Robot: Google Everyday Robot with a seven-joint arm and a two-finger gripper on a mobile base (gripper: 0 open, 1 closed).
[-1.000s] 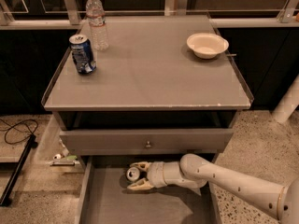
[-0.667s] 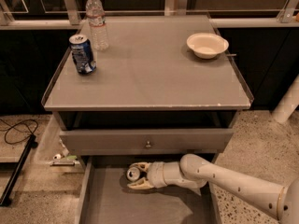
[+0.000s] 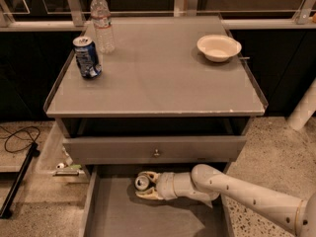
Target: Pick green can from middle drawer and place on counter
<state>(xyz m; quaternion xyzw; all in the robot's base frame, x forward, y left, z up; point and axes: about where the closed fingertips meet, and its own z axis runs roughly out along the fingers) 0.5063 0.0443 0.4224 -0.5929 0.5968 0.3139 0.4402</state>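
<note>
The middle drawer (image 3: 123,216) is pulled open below the counter (image 3: 158,78). The green can (image 3: 142,182) stands at the back of the drawer, its silver top facing up; little of its dark body shows. My gripper (image 3: 146,185) reaches in from the right on the white arm. One finger is above the can and one below it, closed around it. The can is low in the drawer, just under the closed drawer front.
A blue can (image 3: 87,57) and a clear water bottle (image 3: 102,22) stand at the counter's back left, and a white bowl (image 3: 218,47) at the back right. A closed drawer front with a small knob (image 3: 156,153) sits just above my gripper. Cables lie on the floor at left.
</note>
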